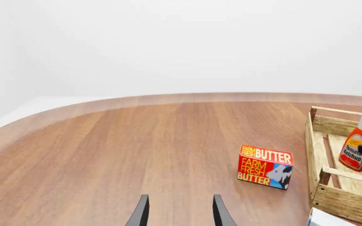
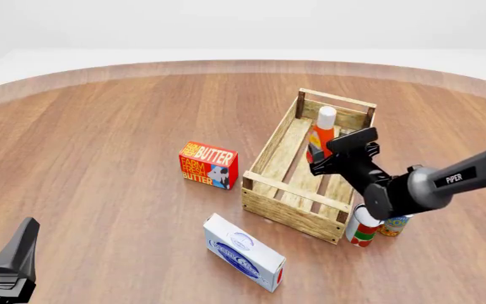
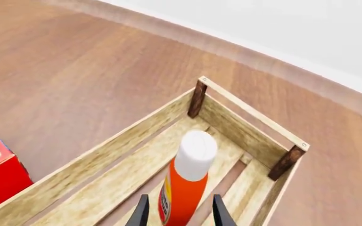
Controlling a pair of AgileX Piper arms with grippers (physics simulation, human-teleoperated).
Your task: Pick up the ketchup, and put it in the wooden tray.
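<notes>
The ketchup, an orange-red bottle with a white cap, stands upright inside the far end of the wooden tray. My right gripper is at the bottle's lower body, one finger on each side. In the right wrist view the ketchup sits between the fingers of the gripper with small gaps, so it is open. The tray's side wall runs alongside. My left gripper is open and empty at the near left; the left wrist view shows it with the ketchup and the tray.
A red-and-yellow butter box stands left of the tray, also in the left wrist view. A white-and-blue flat box lies in front of the tray. Two cans stand by the tray's near right corner, under my right arm.
</notes>
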